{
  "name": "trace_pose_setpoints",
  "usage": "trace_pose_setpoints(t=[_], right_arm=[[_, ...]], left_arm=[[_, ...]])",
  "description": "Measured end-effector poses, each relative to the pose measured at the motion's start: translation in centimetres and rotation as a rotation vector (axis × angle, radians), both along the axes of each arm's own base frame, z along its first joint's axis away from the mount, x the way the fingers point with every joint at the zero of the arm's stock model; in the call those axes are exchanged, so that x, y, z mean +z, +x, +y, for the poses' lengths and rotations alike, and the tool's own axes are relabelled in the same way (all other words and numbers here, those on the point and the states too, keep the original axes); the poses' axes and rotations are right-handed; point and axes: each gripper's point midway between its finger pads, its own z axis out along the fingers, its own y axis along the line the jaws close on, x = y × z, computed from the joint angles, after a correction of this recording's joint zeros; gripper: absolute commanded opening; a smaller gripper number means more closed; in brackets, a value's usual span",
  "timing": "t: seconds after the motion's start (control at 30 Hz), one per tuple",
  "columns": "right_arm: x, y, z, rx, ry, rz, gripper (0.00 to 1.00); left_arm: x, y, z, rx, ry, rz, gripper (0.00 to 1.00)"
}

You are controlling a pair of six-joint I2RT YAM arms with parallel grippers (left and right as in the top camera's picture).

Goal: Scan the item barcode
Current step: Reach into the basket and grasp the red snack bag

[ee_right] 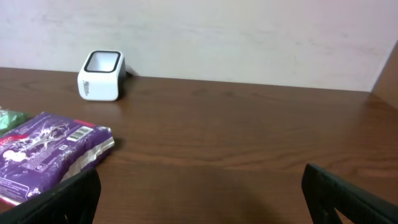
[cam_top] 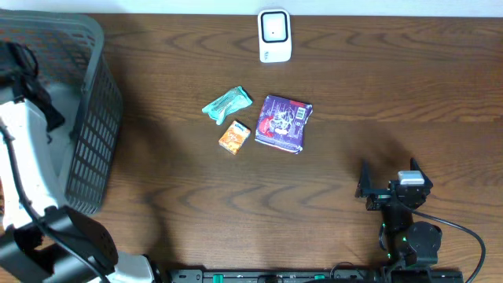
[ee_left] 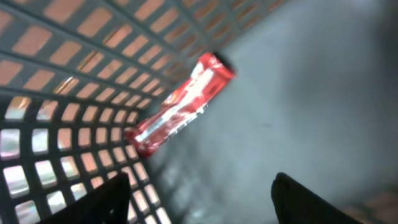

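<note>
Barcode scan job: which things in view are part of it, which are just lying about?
Job: scanner; purple packet, teal packet, orange packet, likely waiting; basket; red packet lying inside it; left gripper, open above that packet.
Lying about: nothing obvious; right gripper open, apart from the packets.

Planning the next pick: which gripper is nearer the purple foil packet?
Right. The right gripper points past the purple foil packet nearby; the left gripper is far off inside the grey mesh basket.

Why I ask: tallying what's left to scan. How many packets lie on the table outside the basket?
3: a green packet, an orange packet beside it, a purple packet right of both. The basket holds a red packet, perhaps more.
</note>
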Motion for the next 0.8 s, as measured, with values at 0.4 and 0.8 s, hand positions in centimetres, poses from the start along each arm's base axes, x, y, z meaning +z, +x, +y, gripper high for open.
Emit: trace_pose_setpoints(t=[0.4, 0.8], right_arm=[[0.0, 0.0, 0.0, 0.0, 0.0, 0.0, 0.99], [0.0, 0.0, 0.0, 0.0, 0.0, 0.0, 0.99]], left_arm=[[-7.5, 0.5, 2.7, -0.128, 0.049, 0.231, 0.74], [-14.2, 0.7, 4.3, -0.284, -0.142, 0.283, 0.72]])
